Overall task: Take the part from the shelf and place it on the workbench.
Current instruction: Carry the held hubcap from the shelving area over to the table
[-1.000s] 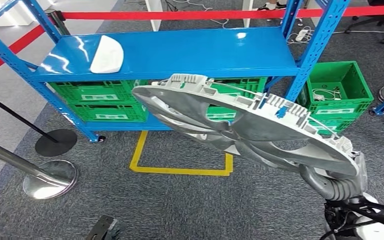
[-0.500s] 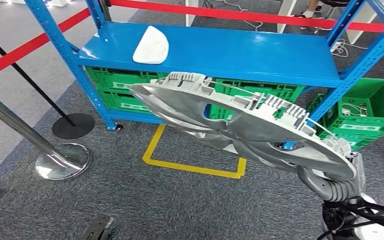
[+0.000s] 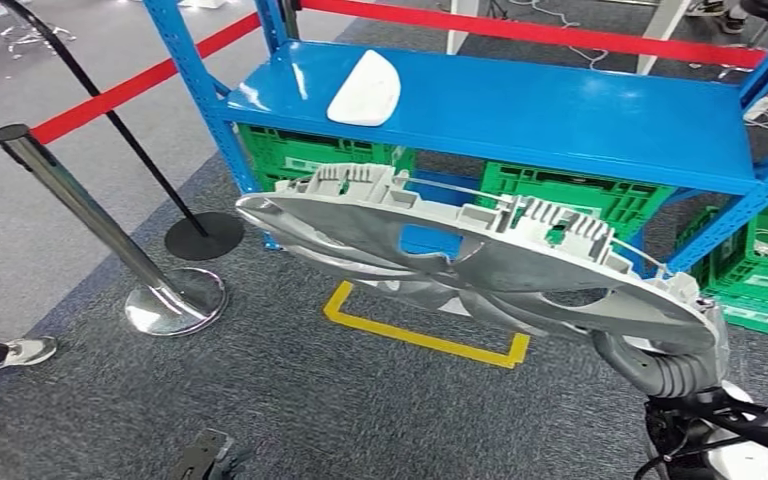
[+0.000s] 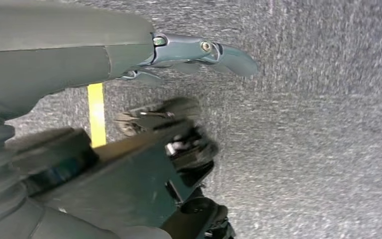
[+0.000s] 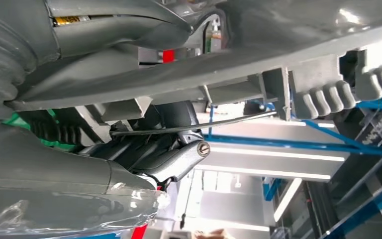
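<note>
Left of the blue shelf, a chrome stanchion stands on grey carpet. The left hand hangs over carpet, fingers extended, holding nothing. The large grey part hangs tilted in front of the shelf's near edge, clear of it. The right hand grips the part's rim, fingers curled around it.

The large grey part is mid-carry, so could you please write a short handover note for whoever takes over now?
Right robot hand: grips the large grey part at its near rim, carried tilted in the air in front of the blue shelf.
Left robot hand: hangs over the carpet, holding nothing.
Done: part is off the shelf.
Left: carry it to the workbench and set it down.
A white piece lies on the shelf.
</note>
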